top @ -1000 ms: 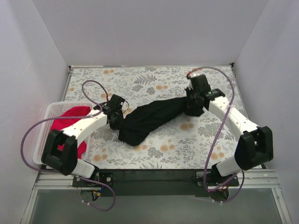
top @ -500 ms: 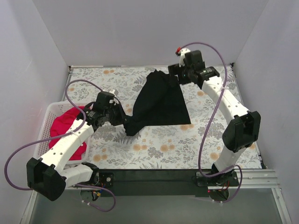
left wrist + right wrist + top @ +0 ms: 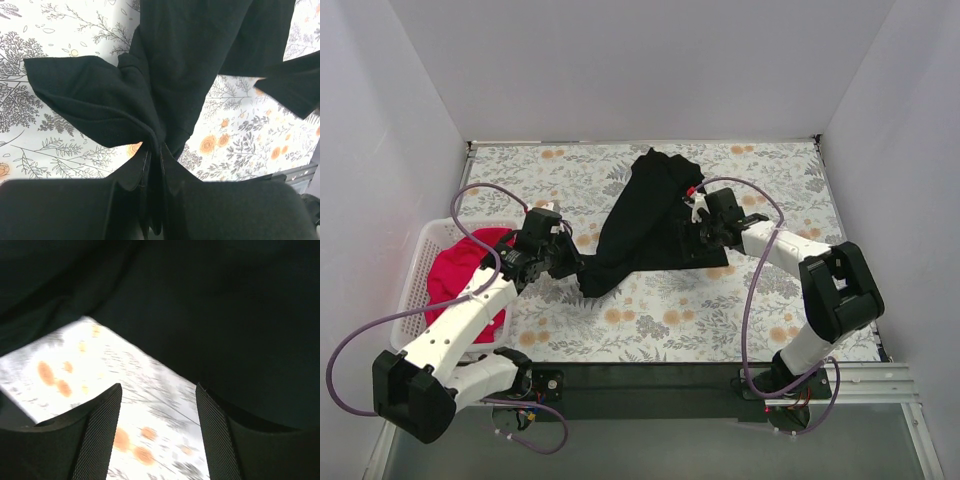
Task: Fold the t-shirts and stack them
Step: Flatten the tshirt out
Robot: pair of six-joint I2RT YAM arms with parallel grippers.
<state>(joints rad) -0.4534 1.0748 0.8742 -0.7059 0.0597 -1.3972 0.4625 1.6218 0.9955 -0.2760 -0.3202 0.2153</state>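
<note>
- The black t-shirt (image 3: 642, 215) lies near the middle of the table, drawn out in a long slant. Its far end is heaped near the back edge and its near end narrows toward the left arm.
- The near-left end of the shirt is gathered into a tight bunch. In the left wrist view the cloth fans out from that bunch in folds, with one sleeve-like flap to the left.
- The left gripper (image 3: 568, 264) is clamped on that bunched end, and the cloth is pinched between its closed jaws.
- The right gripper (image 3: 693, 228) sits at the right edge of the shirt, about halfway along it.
- In the right wrist view its fingers (image 3: 102, 432) stand apart, with bare patterned table between them and nothing gripped. Black cloth fills the view just past the fingertips, but I cannot tell whether they touch it.
- The red-pink t-shirt (image 3: 460, 272) lies crumpled inside the white lattice basket (image 3: 410, 292), well apart from the black one. The left arm's forearm crosses over part of it.
- The basket rests at the left side of the table (image 3: 770, 300), which is covered in a grey leaf and orange flower print.
- Plain white walls (image 3: 620, 70) close the table in on three sides.
</note>
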